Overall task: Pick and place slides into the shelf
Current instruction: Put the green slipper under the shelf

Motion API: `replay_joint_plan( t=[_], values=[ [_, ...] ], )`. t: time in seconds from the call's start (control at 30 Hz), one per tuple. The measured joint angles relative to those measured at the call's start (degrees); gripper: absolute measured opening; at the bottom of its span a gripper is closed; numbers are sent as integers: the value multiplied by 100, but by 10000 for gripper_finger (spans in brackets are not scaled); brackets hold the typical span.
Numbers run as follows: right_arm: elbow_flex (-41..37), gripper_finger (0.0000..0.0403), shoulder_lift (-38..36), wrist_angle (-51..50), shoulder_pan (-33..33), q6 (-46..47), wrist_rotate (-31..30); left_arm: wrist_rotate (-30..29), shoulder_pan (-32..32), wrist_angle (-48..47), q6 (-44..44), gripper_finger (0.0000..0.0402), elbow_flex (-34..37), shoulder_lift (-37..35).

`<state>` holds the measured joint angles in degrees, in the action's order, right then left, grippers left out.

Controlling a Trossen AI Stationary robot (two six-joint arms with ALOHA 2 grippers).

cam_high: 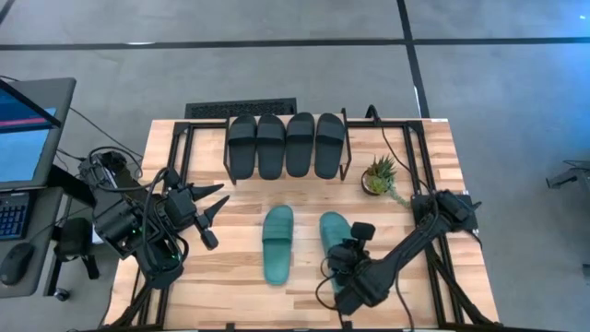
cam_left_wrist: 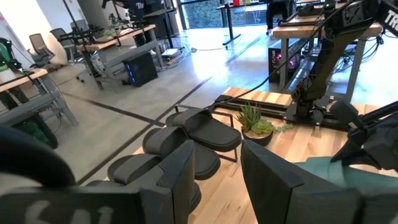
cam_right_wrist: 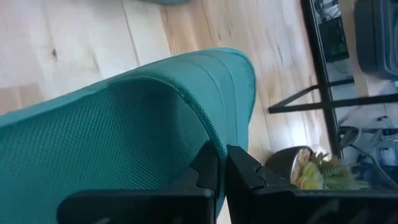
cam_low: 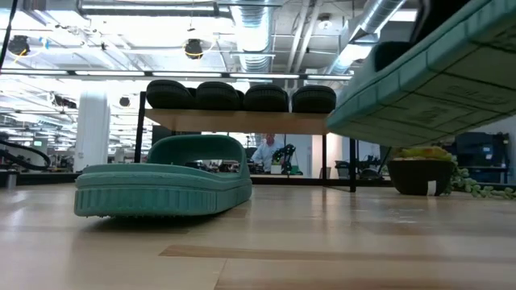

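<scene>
- Tabletop (cam_high: 230,286) of light wooden planks carries everything, with both dark arms reaching in from its sides.
- Shelf (cam_high: 346,152), the low rack with a pale plank top and thin black wire legs, stands at the far edge of the tabletop.
- Four black slides (cam_high: 286,143) lie side by side on the shelf's top, filling it in a single row; the low view shows their heels lined up along the plank.
- One teal slide (cam_high: 277,243) rests flat on the tabletop in front of the shelf, near the middle and well apart from both grippers.
- Second teal slide (cam_high: 334,231) sits just to that one's right; the low view shows it tilted, its ribbed sole raised off the wood.
- Right gripper (cam_high: 346,269) is clenched on this second teal slide at its near end, its fingers (cam_right_wrist: 211,171) pinched tight over the edge of the strap.
- Left gripper (cam_high: 210,210) hovers at the left side of the tabletop with its fingers spread apart, grasping nothing.
- Small potted plant (cam_high: 379,175) stands just beside the shelf's right end.
</scene>
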<state>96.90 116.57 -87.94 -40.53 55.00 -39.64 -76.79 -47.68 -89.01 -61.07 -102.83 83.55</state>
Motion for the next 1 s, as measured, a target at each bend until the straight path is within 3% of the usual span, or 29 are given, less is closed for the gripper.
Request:
replay_joint_plan(
  t=[0.5, 0.77, 1.0],
  values=[
    [0, 1, 0, 495, 814, -906, -334, -2, 0, -2, -18, 122, 0, 0],
    [0, 1, 0, 1014, 1326, -1975, -428, -4, 0, -2, -18, 122, 0, 0],
    [-266, 1, -7, 1131, 1760, -2209, -549, 27, 0, -2, -21, 122, 0, 0]
  ],
)
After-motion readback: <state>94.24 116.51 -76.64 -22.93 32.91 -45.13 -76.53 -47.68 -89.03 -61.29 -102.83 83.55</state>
